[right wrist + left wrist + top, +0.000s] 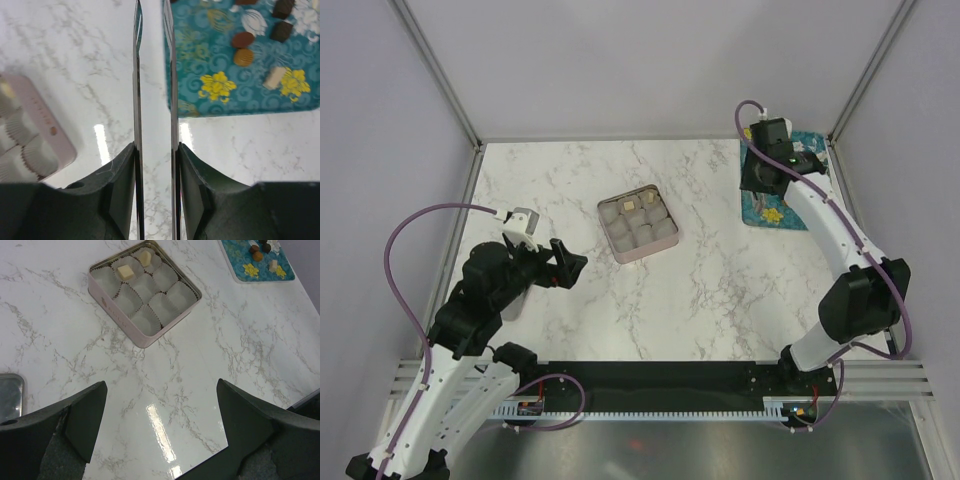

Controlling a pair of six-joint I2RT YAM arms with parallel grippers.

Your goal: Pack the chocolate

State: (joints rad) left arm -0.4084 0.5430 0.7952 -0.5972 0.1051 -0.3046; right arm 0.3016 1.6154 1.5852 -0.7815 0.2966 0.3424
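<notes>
The pink tin [646, 254] [115, 315] sits mid-table with white paper cups inside. Two cups at its far side each hold a yellowish square of chocolate [126, 272] [628, 204]. More chocolate lies on the teal flowered tray [220, 60] [765, 210] at the far right: round brown pieces [243, 39], dark squares [281, 30] and a cream piece [273, 77]. My right gripper [156, 147] [760, 172] is shut on the metal tongs [137, 75], whose two blades run up past the tray's left edge, tips out of view. My left gripper [161, 382] [565, 262] hangs open and empty, short of the tin.
A shiny grey flat thing [10, 395] lies at the left, mostly hidden under my left arm. Metal frame posts and grey walls close in the marble table [710, 280] at the back and sides.
</notes>
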